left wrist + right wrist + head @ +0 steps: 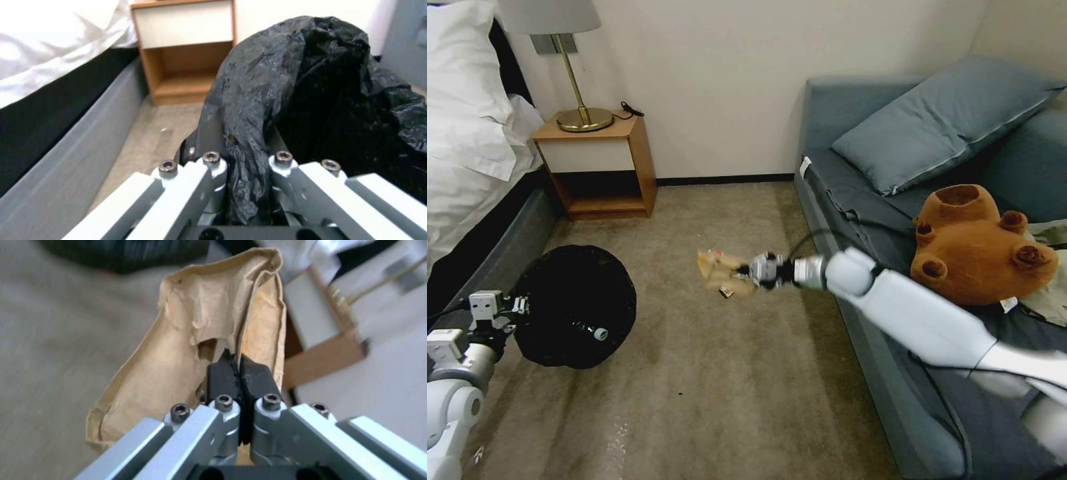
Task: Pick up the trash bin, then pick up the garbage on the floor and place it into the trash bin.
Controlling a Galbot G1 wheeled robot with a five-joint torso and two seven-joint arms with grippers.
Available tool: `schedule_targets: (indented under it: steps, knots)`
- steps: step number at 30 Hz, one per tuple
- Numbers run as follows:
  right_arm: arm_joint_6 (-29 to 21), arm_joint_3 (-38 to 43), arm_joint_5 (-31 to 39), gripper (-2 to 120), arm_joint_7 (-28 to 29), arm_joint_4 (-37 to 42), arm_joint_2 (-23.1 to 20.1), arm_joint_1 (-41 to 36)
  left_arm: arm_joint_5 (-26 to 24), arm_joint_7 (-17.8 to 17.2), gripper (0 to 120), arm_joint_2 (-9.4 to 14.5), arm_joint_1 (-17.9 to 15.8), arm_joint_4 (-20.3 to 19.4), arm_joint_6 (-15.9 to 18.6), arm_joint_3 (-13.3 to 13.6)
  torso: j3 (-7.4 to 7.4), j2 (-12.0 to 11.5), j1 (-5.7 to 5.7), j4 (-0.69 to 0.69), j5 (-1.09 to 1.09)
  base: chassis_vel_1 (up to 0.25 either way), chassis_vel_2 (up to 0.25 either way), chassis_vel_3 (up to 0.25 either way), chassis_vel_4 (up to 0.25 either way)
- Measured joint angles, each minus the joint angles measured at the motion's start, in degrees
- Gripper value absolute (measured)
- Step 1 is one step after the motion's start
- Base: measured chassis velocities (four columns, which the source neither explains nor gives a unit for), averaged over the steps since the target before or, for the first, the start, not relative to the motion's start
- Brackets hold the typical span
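1. The robot's right arm reaches out from the grey-blue fabric sofa point(854, 200), stretched nearly level over the beige carpet point(727, 400), forearm pointing away from the sofa's front edge.
2. The right gripper point(746, 272) has its black fingers point(222, 376) pressed together on an edge of the crumpled tan paper bag point(720, 270), which hangs in the air clear of the carpet, on the side of the gripper away from the sofa.
3. In the right wrist view, the paper bag point(186, 350) stands up past the closed pads, torn and creased along its pinched fold.
4. The left arm is bent low, well apart from the sofa and beside the dark bed base, its wrist turned toward the small round bin lined with a glossy black plastic bag point(575, 313).
5. The left gripper point(517, 308) pinches the bin's rim; the left wrist view shows the black liner point(267, 93) bunched between the two closed-in fingers.
6. The bin's dark mouth tilts toward the head camera, away from the sofa, with the wooden nightstand point(600, 167) against the wall beyond it.
7. A brown plush bear point(980, 247) lies on the sofa seat, in front of a grey-blue cushion point(940, 120).
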Motion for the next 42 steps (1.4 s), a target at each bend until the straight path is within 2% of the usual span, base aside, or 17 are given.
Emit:
schedule_targets:
  steps: [2,4,7,12,13,14,15,16,17,19,25,33,38,40,41,42]
  knots:
    - [-0.6,-0.3,1.1,0,0.3,0.8,0.3,0.8,0.0,-0.2,5,-0.1,-0.5,-0.2,0.0,0.6,0.00,0.0,0.00,-0.01,0.00,0.000,0.000,0.000,0.000]
    - [-2.2,-1.9,4.1,0,1.3,2.8,1.7,3.5,0.1,-0.8,5,-0.1,-2.3,-0.5,0.4,2.3,0.00,0.0,0.00,-0.02,0.00,0.000,0.000,0.000,0.000]
    - [-2.9,-2.6,5.3,0,1.7,3.5,2.9,4.8,0.1,-1.1,5,-0.1,-3.2,-0.5,0.6,3.1,0.00,0.0,0.00,-0.01,0.00,0.000,0.000,0.000,0.000]
    - [-4.5,-6.2,8.7,0,4.3,3.1,10.9,9.7,0.1,-2.6,5,-0.6,-6.4,-0.1,0.9,5.6,0.00,0.0,0.00,0.01,-0.03,0.000,0.000,0.000,0.000]
    - [-4.5,-6.2,8.7,0,4.3,3.1,10.9,9.7,0.1,-2.6,5,-0.6,-6.4,-0.1,0.9,5.6,0.00,0.0,0.00,0.01,-0.03,0.000,0.000,0.000,0.000]
    - [-4.6,-7.0,8.9,0,4.7,2.3,13.0,10.4,0.1,-2.9,5,-0.9,-7.1,-0.1,1.0,6.2,0.00,0.0,0.00,0.02,-0.03,0.000,0.000,0.000,0.000]
    - [-4.6,-7.0,8.9,0,4.7,2.3,13.0,10.4,0.1,-2.9,5,-0.9,-7.1,-0.1,1.0,6.2,0.00,0.0,0.00,0.02,-0.03,0.000,0.000,0.000,0.000]
    - [-4.7,-7.8,9.1,0,5.4,1.1,15.3,11.0,0.0,-3.3,5,-1.2,-7.8,-0.1,1.0,6.9,0.00,0.0,0.00,0.03,-0.02,0.000,0.000,0.000,0.000]
    - [-4.7,-7.8,9.1,0,5.4,1.1,15.3,11.0,0.0,-3.3,5,-1.2,-7.8,-0.1,1.0,6.9,0.00,0.0,0.00,0.03,-0.02,0.000,0.000,0.000,0.000]
    - [-4.5,-9.8,9.4,0,6.6,-0.9,18.1,11.8,-0.1,-3.7,5,-1.6,-8.4,-0.2,1.0,7.7,0.00,0.0,0.00,0.00,-0.03,0.000,0.000,0.000,0.000]
    - [-3.4,-11.4,8.5,0,7.7,-5.0,21.2,11.4,-1.0,-3.9,5,-2.0,-8.7,-0.5,0.9,7.6,0.00,0.0,0.00,0.00,-0.02,0.000,0.000,0.000,0.000]
    - [-0.1,-12.6,3.3,0,10.5,-15.7,26.5,8.4,-2.4,-3.8,5,-2.1,-7.3,-1.3,0.2,5.9,0.00,0.0,0.00,0.00,-0.01,0.000,0.000,0.000,0.000]
    - [0.7,-13.3,2.0,0,13.0,-18.8,27.9,7.2,-2.9,-3.5,5,-1.8,-6.9,-1.3,0.1,5.2,0.00,0.0,0.00,0.00,-0.01,0.000,0.000,0.000,0.000]
    - [0.8,-13.8,1.6,4,13.9,-19.2,28.2,6.7,-3.1,-3.2,5,-1.6,-6.8,-1.2,-0.1,4.7,0.00,0.0,0.00,0.00,-0.01,0.000,0.000,0.000,0.000]
    - [0.8,-14.1,1.3,13,14.5,-19.2,28.4,6.4,-3.4,-3.0,5,-1.4,-6.6,-0.9,-0.3,4.4,0.00,0.0,0.00,-0.01,0.00,0.000,0.000,0.000,0.000]
    - [0.8,-14.1,1.3,13,14.5,-19.2,28.4,6.4,-3.4,-3.0,5,-1.4,-6.6,-0.9,-0.3,4.4,0.00,0.0,0.00,-0.01,0.00,0.000,0.000,0.000,0.000]
